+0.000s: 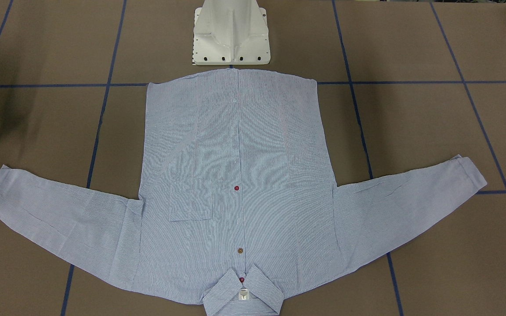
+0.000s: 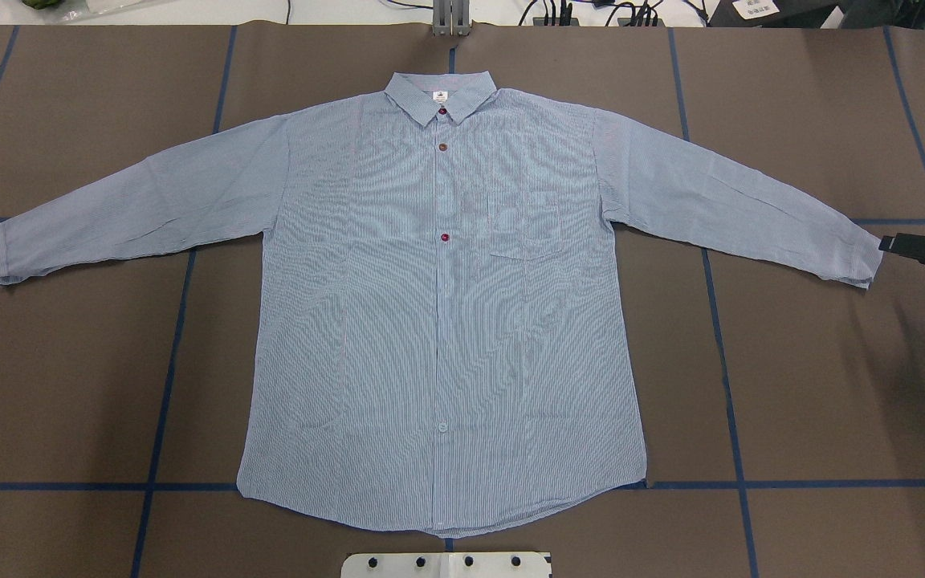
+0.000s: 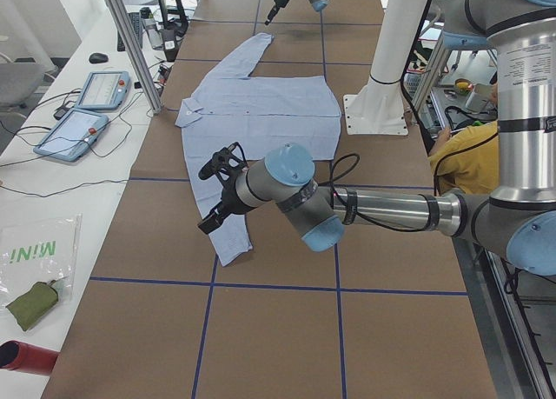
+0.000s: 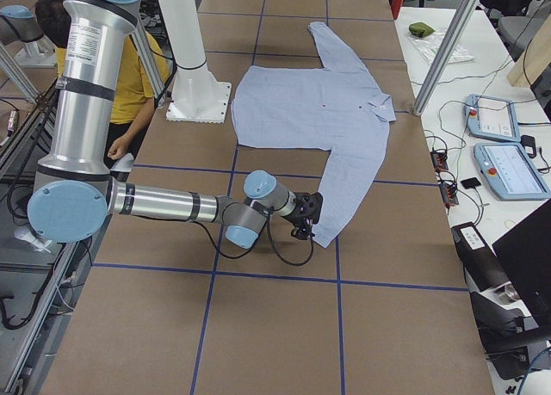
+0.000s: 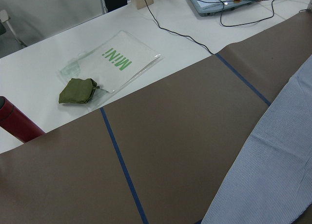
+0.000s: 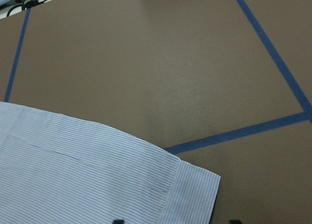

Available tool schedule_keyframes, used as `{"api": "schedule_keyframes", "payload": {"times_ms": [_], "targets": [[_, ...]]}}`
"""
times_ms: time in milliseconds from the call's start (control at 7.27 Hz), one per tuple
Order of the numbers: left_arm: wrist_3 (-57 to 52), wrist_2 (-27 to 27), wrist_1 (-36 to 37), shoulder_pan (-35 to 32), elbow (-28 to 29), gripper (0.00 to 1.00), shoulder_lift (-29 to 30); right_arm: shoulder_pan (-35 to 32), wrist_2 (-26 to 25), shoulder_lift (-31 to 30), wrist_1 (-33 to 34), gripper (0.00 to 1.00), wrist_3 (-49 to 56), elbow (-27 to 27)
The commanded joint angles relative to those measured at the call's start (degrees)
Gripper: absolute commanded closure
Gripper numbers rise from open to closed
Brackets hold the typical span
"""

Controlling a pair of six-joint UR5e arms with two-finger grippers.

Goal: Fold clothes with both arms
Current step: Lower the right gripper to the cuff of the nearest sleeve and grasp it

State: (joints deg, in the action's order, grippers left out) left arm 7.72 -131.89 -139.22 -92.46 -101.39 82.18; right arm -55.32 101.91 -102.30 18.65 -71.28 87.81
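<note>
Striped blue shirt (image 2: 446,321) lay flat on the counter (image 2: 816,385).
Right gripper (image 2: 888,244) was open and empty at 3 o'clock beside a cuff (image 2: 860,261); left gripper (image 3: 205,199), open and empty too.

Light blue shirt (image 2: 366,321), finely white-striped — dark red button (image 2: 444,237), brown button (image 2: 443,146) — brown table (image 2: 816,385), blue tape lines (image 2: 165,401).

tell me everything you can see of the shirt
The shirt is light blue cotton-like cloth with fine white stripes, long-sleeved, buttoned shut with dark red and brown buttons. It lies flat, front up, on the brown table, sleeves spread, collar away from the robot, chest pocket showing. The right tool is beside one cuff.
</note>
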Motion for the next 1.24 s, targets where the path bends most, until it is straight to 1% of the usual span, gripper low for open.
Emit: {"api": "schedule_keyframes", "payload": {"times_ms": [0, 413, 825, 1100], "targets": [[-0.1, 0.0, 0.0, 0.0, 0.0, 0.0, 0.0, 3.7, -4.0, -0.7, -0.6, 0.33, -2.2, -0.4], [-0.1, 0.0, -0.1, 0.1, 0.0, 0.0, -0.1, 8.2, -8.7, -0.6, -0.5, 0.37, -2.3, -0.4], [-0.1, 0.0, -0.1, 0.0, 0.0, 0.0, -0.2, 10.3, -11.5, 0.0, -0.5, 0.38, -2.3, -1.9], [-0.1, 0.0, -0.1, 0.0, 0.0, 0.0, -0.3, 10.8, -12.2, 0.2, -0.5, 0.43, -2.2, -2.0]]}}
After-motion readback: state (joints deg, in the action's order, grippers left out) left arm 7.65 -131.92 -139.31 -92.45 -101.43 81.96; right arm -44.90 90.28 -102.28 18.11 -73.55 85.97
